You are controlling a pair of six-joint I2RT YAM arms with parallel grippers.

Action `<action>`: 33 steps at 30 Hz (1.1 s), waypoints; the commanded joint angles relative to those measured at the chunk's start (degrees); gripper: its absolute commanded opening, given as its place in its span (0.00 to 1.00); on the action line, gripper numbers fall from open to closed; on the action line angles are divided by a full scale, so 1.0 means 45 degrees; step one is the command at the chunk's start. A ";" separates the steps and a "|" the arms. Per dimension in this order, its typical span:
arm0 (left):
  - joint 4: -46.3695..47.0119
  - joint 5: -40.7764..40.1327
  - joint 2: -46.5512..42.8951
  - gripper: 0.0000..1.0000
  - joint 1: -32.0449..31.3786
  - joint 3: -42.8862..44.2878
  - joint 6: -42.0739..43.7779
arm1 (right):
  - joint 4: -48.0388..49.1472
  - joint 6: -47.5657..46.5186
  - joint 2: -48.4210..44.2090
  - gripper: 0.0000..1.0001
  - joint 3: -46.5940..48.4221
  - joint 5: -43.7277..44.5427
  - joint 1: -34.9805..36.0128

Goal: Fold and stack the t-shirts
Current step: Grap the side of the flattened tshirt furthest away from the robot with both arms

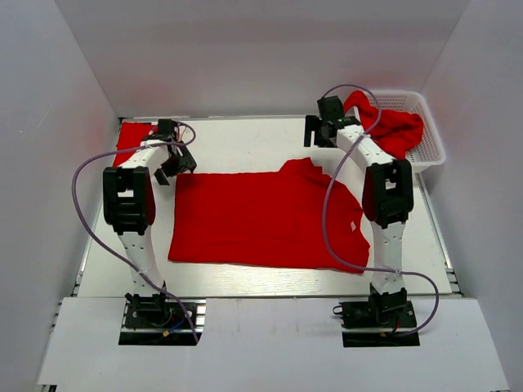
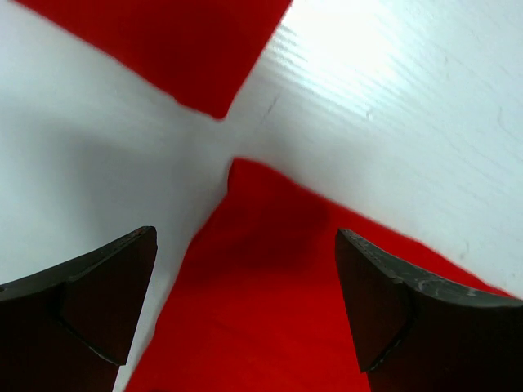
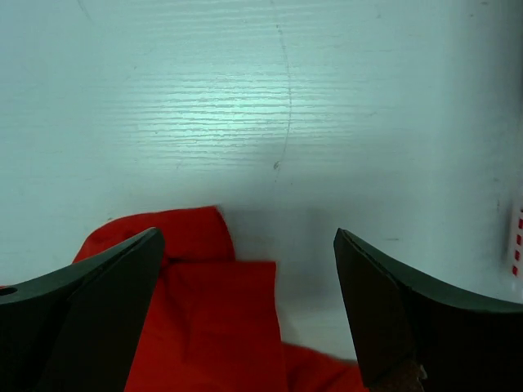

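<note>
The left arm (image 1: 131, 204) rises from its base at the near edge and bends toward the far left corner of the surface (image 1: 245, 147), its wrist tipped down. The left gripper (image 1: 173, 167) hangs over the far left corner of the spread shirt (image 1: 261, 216). In the left wrist view this gripper (image 2: 245, 306) stands wide open with nothing held, and its fingers (image 2: 98, 302) straddle that corner of the spread shirt (image 2: 261, 310) from above. I cannot tell whether they touch the cloth.

Three red shirt masses show:
- The corner shirt (image 1: 133, 135) lies flat at the far left corner, partly behind the arm. Its edge (image 2: 188, 49) is just apart from the spread shirt.
- The spread shirt lies flat across the middle of the surface.
- The heap (image 1: 396, 126) sits in the white basket (image 1: 433, 139) at the far right corner. I cannot tell how many shirts it contains.

The right arm (image 1: 384, 196) stretches from its base toward the far right. The right gripper (image 1: 320, 131) is beside the basket, just beyond the far edge of the spread shirt. From its wrist camera the right gripper (image 3: 245, 314) is wide open and holds nothing. It is over bare surface (image 3: 286, 106), with a bunched sleeve of the spread shirt (image 3: 204, 318) below its fingers (image 3: 98, 318).
</note>
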 commanded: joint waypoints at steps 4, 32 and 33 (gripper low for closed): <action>0.0536 0.0390 0.0590 1.00 0.0196 0.0879 0.0206 | -0.0343 -0.0875 0.1144 0.89 0.1223 -0.0686 -0.0007; 0.2254 0.1407 0.0786 0.00 0.0196 -0.0839 0.0694 | 0.2605 -0.1595 0.1186 0.00 -0.1571 -0.2547 0.0032; 0.2468 0.1407 0.0457 0.00 0.0196 -0.0839 0.0810 | 0.2819 -0.1734 0.1126 0.00 -0.1512 -0.2526 0.0013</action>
